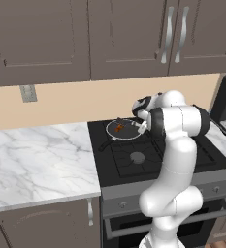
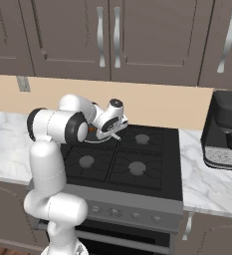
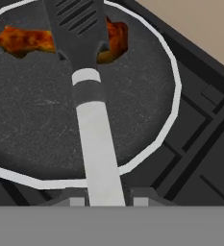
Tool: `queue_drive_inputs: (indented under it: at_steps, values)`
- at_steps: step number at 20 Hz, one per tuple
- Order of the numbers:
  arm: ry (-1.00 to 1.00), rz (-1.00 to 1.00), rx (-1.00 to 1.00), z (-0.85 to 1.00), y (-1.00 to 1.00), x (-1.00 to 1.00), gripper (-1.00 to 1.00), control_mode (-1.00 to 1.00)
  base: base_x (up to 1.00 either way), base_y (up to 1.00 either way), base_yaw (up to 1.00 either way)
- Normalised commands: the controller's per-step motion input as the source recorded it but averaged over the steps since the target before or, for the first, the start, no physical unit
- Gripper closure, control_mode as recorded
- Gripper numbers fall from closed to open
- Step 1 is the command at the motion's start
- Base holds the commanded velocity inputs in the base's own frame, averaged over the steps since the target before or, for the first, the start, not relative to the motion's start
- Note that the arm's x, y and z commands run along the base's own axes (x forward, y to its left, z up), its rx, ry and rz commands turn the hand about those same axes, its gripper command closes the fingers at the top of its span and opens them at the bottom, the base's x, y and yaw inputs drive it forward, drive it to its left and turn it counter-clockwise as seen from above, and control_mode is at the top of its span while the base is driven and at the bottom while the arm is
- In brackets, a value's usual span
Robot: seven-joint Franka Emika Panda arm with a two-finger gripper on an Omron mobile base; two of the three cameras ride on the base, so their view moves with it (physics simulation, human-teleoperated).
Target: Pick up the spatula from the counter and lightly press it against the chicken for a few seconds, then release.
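One spatula blade (image 3: 82, 29) over chicken (image 3: 24, 41), hand view

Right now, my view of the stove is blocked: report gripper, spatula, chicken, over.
Gripper shut on spatula. Blade lies across the chicken in the pan. Nothing in the way.

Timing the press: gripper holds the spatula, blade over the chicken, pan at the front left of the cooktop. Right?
No: the pan sits at the rear left of the cooktop, per the left base view. Otherwise right: the gripper holds the spatula, blade over the chicken.
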Motion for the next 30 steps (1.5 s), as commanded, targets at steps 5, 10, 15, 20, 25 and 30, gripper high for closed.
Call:
queue_drive_inputs:
  at_steps: [5, 10, 15, 20, 25, 30]
  values:
    - [-0.11, 0.0, 0.0, 0.1, 0.0, -0.23, 1.0, -1.0, 0.0, 0.0, 0.0]
    - [-0.1, 0.0, 0.0, 0.03, 0.0, -0.19, 1.0, -1.0, 0.0, 0.0, 0.0]
    - [-0.06, 0.0, 0.0, 0.0, 0.0, -0.09, 1.0, -1.0, 0.0, 0.0, 0.0]
    - [-0.04, 0.0, 0.0, 0.02, 0.0, -0.13, 1.0, -1.0, 0.0, 0.0, 0.0]
    - [0.0, 0.0, 0.0, 0.0, 0.0, -0.3, 1.0, -1.0, 0.0, 0.0, 0.0]
    - [0.01, 0.0, 0.0, 0.06, 0.0, -0.29, 1.0, -1.0, 0.0, 0.0, 0.0]
